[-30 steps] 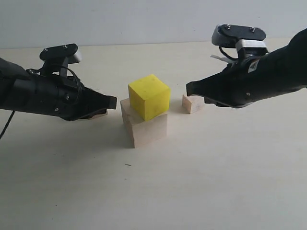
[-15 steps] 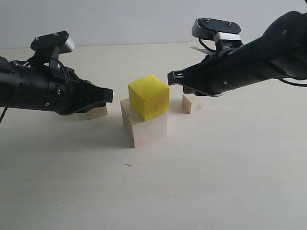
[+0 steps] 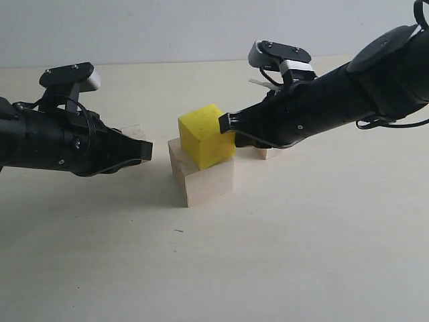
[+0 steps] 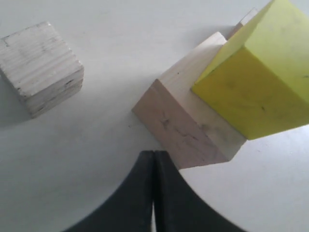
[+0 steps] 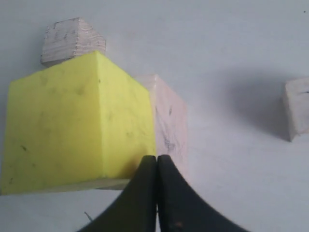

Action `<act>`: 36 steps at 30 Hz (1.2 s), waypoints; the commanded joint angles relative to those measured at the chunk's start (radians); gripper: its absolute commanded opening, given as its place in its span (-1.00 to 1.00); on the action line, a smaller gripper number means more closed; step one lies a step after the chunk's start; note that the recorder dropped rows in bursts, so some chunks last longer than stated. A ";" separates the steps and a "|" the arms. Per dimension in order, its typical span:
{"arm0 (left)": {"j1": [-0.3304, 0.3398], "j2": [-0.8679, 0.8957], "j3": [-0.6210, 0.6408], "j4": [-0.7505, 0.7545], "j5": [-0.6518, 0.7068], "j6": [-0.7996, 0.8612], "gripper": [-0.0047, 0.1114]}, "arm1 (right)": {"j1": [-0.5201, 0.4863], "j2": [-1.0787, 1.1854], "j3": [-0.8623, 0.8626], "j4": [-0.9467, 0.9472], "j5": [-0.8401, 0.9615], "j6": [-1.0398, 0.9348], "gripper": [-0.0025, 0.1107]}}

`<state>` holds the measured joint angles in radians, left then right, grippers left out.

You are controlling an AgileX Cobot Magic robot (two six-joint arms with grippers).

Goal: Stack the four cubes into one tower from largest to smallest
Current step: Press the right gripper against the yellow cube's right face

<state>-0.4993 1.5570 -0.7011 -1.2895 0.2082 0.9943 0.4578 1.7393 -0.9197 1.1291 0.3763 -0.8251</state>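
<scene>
The yellow cube sits askew on the large pale wood cube, overhanging one edge. My right gripper is shut and empty, its tip touching the yellow cube's right side. My left gripper is shut and empty, just left of the pale cube. The layered plywood cube lies behind my left gripper, mostly hidden in the exterior view. The small tan cube lies under my right arm.
All of this rests on a pale tabletop with a plain wall behind. Both black arms flank the two stacked cubes closely.
My right gripper has swung left to the yellow cube's side, covering the small tan cube. My left gripper has drawn back slightly left. The cubes have not visibly moved.
</scene>
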 commanded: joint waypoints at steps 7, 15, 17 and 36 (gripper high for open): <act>0.002 -0.010 0.003 -0.002 -0.005 0.007 -0.92 | -0.004 0.001 -0.007 0.077 0.045 -0.090 -0.96; 0.002 -0.010 0.003 -0.002 -0.001 0.007 -0.92 | -0.004 0.001 -0.007 0.184 0.042 -0.216 -0.96; 0.002 -0.010 0.003 -0.002 -0.001 0.007 -0.92 | -0.004 0.001 -0.007 0.224 0.045 -0.257 -0.96; 0.002 -0.010 0.003 -0.002 0.015 0.019 -0.92 | -0.004 0.083 -0.007 0.572 0.040 -0.616 -0.96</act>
<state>-0.4993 1.5570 -0.7011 -1.2895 0.2181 1.0030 0.4578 1.8165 -0.9197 1.6383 0.4134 -1.3746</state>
